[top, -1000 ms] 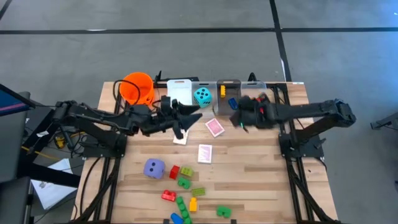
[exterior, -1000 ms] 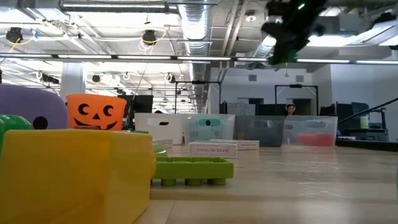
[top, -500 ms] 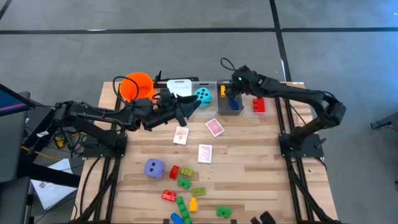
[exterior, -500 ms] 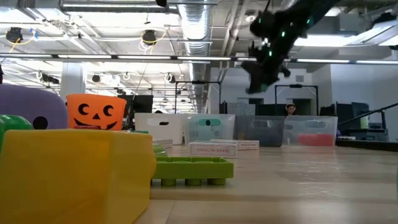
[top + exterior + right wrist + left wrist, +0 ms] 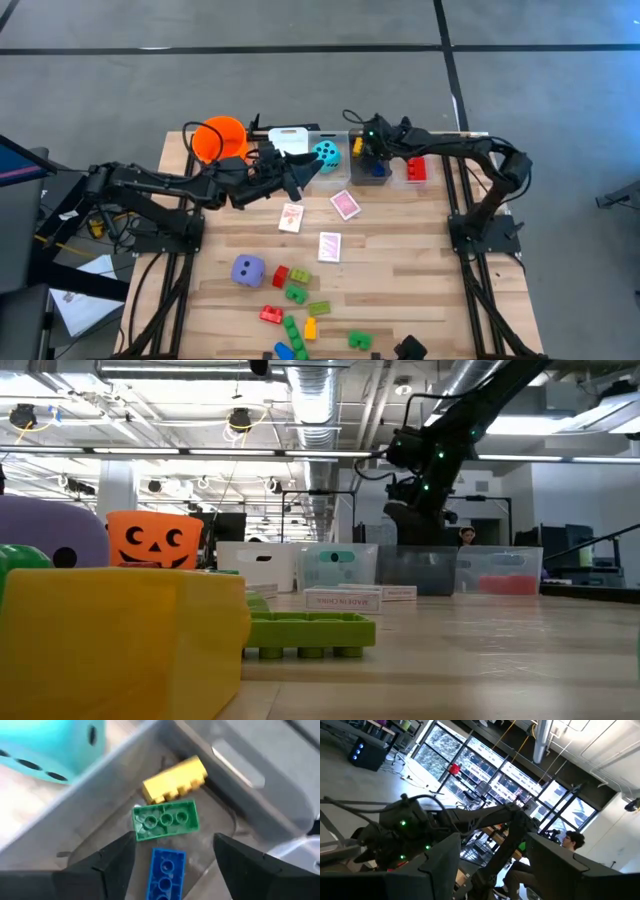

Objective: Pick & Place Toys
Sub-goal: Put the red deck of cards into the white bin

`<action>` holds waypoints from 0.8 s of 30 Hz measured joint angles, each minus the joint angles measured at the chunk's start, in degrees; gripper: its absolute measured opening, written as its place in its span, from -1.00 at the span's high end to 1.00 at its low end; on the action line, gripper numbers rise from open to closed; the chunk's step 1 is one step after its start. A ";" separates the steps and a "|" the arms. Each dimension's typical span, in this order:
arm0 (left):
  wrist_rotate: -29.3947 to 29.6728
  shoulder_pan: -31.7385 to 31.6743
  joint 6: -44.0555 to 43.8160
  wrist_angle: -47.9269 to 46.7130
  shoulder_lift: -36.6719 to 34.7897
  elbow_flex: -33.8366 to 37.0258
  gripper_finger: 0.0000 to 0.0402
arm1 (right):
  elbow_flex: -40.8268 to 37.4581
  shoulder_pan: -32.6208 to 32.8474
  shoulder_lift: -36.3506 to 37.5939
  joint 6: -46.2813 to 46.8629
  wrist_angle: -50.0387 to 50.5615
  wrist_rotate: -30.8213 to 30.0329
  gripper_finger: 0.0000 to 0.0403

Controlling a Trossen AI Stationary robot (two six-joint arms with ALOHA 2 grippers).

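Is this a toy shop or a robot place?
Probably a robot lab: two robot arms work at a wooden table, pipes run under the ceiling, and a person sits beyond, with desks.

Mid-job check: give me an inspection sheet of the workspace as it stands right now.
Surface: wooden table.
Job's things: green brick, yellow brick and blue brick lie in the grey bin; teal die in the next bin; purple die, three cards loose.
Clutter: orange bucket.
Grippers: right gripper open above the grey bin; left gripper open, empty, near the white bin.
Cables: black ones by the orange bucket and along the table's left edge.
Surroundings: a person beyond the table.
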State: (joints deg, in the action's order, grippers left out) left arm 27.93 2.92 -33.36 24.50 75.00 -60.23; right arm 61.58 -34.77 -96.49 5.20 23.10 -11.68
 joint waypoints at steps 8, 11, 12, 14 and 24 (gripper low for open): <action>-0.03 0.00 0.01 -0.46 0.00 0.00 -0.09 | 0.00 6.74 7.73 -5.22 -2.72 -0.19 -0.31; -0.03 0.00 0.05 -1.21 0.00 0.00 -0.09 | 0.00 10.89 11.71 -4.69 -3.14 -0.26 -0.31; -0.03 -0.18 0.17 -1.80 0.00 0.00 -0.09 | 0.02 12.41 12.82 -3.37 -3.57 -0.33 -0.31; -0.09 -0.71 2.31 -3.07 0.02 0.00 -0.09 | 0.04 15.30 14.49 0.77 -4.30 -0.34 -0.31; -1.00 -1.62 4.43 -6.81 0.02 0.00 -0.09 | 0.07 30.33 9.94 21.11 -6.92 -11.73 -0.32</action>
State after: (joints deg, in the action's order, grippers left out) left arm 26.93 1.30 -28.93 17.69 75.02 -60.23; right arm 61.65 -4.44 -86.55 26.31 16.19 -23.41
